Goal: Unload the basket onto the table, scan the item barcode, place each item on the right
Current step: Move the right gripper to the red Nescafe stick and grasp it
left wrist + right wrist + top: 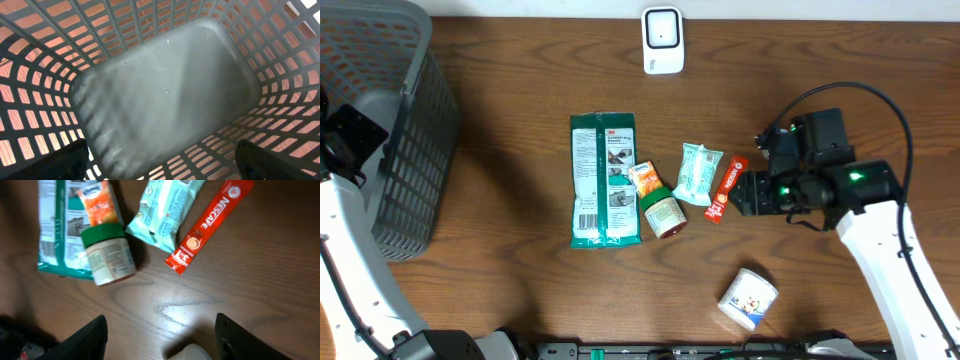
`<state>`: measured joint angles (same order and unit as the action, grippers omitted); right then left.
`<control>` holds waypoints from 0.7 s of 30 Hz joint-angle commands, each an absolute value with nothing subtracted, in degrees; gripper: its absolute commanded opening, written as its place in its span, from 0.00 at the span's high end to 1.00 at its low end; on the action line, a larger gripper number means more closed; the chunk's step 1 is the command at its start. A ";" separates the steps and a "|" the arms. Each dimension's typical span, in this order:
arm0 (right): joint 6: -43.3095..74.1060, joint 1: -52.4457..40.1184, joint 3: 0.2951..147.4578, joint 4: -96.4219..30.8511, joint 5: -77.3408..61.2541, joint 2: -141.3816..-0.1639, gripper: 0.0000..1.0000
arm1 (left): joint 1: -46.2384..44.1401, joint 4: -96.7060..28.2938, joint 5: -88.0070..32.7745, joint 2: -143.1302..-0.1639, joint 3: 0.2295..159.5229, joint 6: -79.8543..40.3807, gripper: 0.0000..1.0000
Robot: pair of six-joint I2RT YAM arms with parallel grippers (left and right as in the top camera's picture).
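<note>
On your left, the left end effector (160, 150) hangs wide open over the grey plastic lattice basket (405, 130), probably waiting where scanned goods go. On the brown wooden table (500, 270) lie a flat green wipes pack (604, 180), a green-lidded jar (663, 214), a pale mint sachet (700, 172) and a red Nescafé stick (727, 188). The right end effector (742, 192) hovers just beside that stick, likely your item, fingers parted and holding nothing. The white scanner (662, 40) stands well apart.

Grey basket (380, 130) blocking desk (500, 270) left edge; packets (605, 180) and jar (663, 215) crowding centre; cup (748, 298) sitting near front edge; bare wood lying open between basket and packets.
</note>
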<state>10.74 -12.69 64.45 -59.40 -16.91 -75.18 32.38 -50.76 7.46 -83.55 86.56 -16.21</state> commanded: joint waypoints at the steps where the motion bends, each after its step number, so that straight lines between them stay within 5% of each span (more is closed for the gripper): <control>1: 16.05 -14.52 61.80 -57.74 -13.65 -75.68 0.36 | 32.56 -50.83 7.79 -84.01 87.33 -15.44 0.07; 13: 26.79 -16.21 51.33 -41.34 -2.42 -76.25 0.44 | 32.56 -50.83 7.79 -84.01 87.33 -15.46 0.07; 21: 26.50 -14.66 62.54 -49.34 -2.39 -81.54 0.46 | 32.56 -50.83 7.79 -84.01 87.33 -15.44 0.07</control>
